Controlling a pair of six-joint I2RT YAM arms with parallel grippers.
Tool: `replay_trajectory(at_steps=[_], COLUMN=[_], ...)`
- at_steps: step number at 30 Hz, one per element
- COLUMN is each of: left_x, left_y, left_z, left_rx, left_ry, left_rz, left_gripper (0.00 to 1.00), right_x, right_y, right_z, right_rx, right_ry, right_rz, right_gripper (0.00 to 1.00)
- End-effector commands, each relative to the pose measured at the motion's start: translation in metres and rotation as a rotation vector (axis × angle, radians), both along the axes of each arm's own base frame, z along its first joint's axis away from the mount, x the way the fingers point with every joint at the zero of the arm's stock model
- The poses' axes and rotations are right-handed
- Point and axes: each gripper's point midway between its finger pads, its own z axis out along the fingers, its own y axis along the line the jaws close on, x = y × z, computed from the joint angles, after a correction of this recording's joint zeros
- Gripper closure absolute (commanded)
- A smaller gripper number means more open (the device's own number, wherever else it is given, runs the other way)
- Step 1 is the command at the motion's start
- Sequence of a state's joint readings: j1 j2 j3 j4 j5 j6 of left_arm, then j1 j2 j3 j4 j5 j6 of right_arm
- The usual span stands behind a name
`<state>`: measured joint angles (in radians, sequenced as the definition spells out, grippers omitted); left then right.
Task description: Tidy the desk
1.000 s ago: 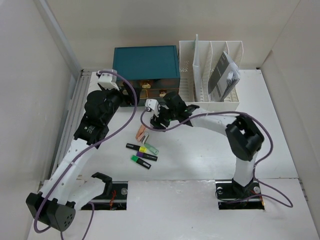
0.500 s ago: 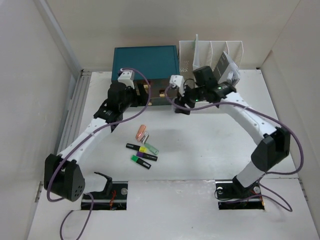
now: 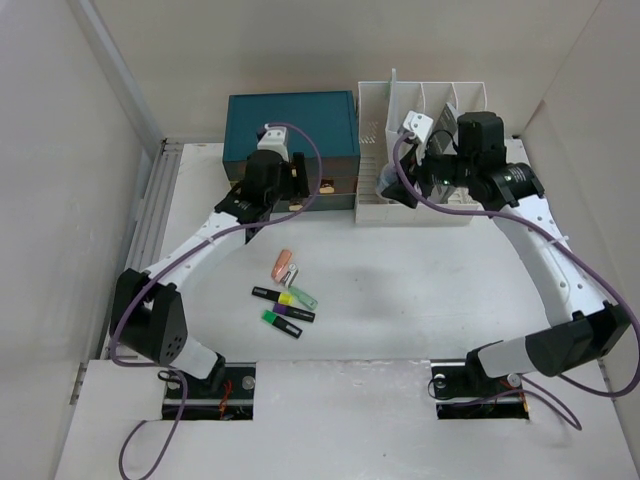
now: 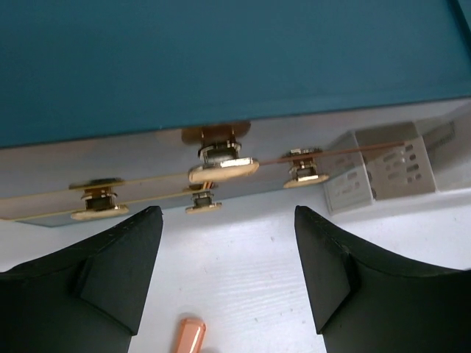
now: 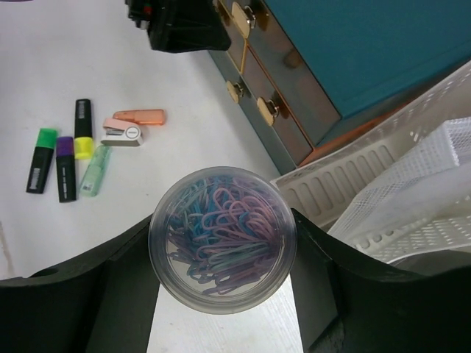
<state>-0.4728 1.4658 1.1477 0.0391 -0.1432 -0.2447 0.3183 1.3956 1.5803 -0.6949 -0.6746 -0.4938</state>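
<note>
Right pincer point(image 5: 221, 250) grips paper-clip tub point(image 5: 222, 239) beside file rack point(image 5: 346, 184); a tilt or bump could spill clips onto counter point(image 5: 59, 51). Left pincer point(image 4: 228, 246) wide before drawer knob point(image 4: 223, 170); may close off-centre.

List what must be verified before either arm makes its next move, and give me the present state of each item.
1. Right gripper clamped on the paper clip tub: ok, one finger on each side.
2. Tub closed by a lid: cannot tell.
3. Left gripper open: ok.
4. Left gripper lined up with a gold knob of the teal drawer box: ok, the knob sits between the fingers and is not touched.
5. Desk sorted: not ok, highlighters lie loose.
</note>
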Motion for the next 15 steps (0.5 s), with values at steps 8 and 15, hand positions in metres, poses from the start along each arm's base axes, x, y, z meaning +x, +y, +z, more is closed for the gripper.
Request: replay_trajectory(at_steps=[8, 15], left_x=[0.034, 0.038], left_y=[0.007, 0.004], left_z=[0.031, 0.025], left_rx=[0.052, 0.065], left_ry=[-0.069, -0.052], left_rz=[0.149, 0.168], left_gripper=[0.4, 0.48], right_x=[-0.007, -0.004], right_y=[0.009, 0.005], right_z=[0.029, 0.031], right_rx=[0.102, 0.113], right_ry=[-0.027, -0.026], right_rz=[0.048, 0.038], right_gripper=[0.95, 0.95])
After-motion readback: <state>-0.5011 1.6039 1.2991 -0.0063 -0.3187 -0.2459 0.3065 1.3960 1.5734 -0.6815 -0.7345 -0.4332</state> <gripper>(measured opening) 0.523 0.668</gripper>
